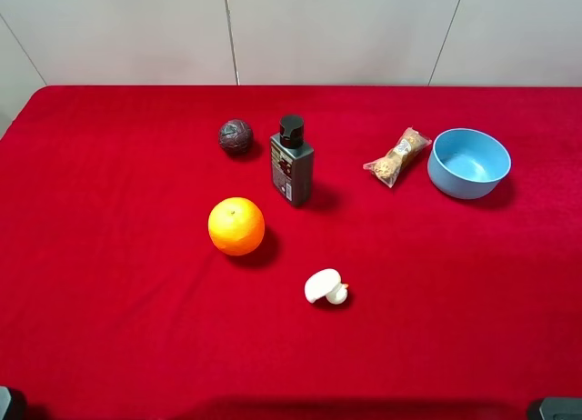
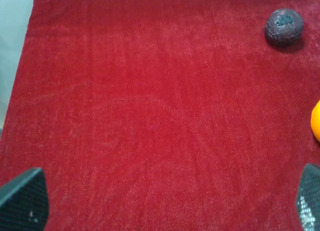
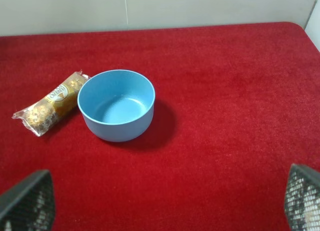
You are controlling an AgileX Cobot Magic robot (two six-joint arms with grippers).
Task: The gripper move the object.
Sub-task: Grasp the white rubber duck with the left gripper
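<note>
The white mushroom toy (image 1: 326,286) lies on its side on the red tabletop (image 1: 109,284), near the orange (image 1: 236,226) on its front-right side, while the left tool (image 2: 165,203) and right tool (image 3: 164,201) hang with fingers spread wide apart, holding nothing.

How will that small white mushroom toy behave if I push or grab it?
The mushroom toy lies on its side, so a push would probably roll or pivot it on the rounded cap. It looks small, likely light. The smooth-looking cap might slip from a pinch.
</note>
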